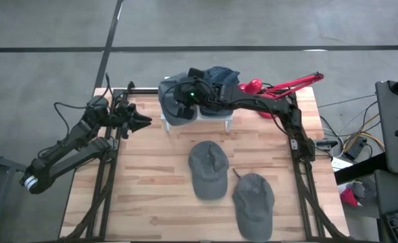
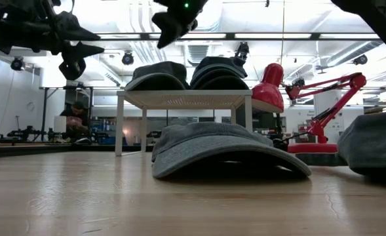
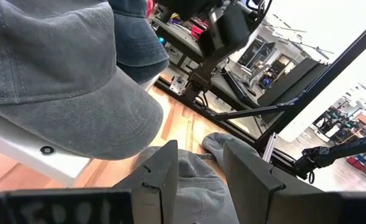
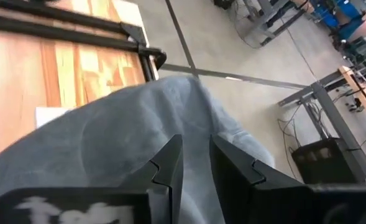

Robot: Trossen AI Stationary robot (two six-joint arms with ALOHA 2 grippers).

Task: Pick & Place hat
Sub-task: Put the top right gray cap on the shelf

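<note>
A small white rack (image 1: 215, 113) (image 2: 186, 98) stands at the table's far edge. A grey hat (image 1: 171, 108) (image 2: 156, 75) (image 4: 108, 143) rests on its left part and a dark blue hat (image 1: 222, 75) (image 2: 219, 72) on its right part. My right gripper (image 1: 180, 100) (image 2: 168, 34) (image 4: 196, 146) hovers just above the grey hat, narrowly open and holding nothing. My left gripper (image 1: 144, 121) (image 2: 94, 49) (image 3: 201, 149) waits left of the rack, open and raised off the table. It points toward the rack, and the grey hat (image 3: 58, 74) fills much of its wrist view.
Two more grey caps lie crown up on the wooden table: one in the middle (image 1: 209, 169) (image 2: 225, 151), one nearer the right near corner (image 1: 254, 199) (image 2: 376, 147). A red desk lamp (image 1: 280, 88) (image 2: 310, 98) stands at the far right. Bare wood shows on the table's left half.
</note>
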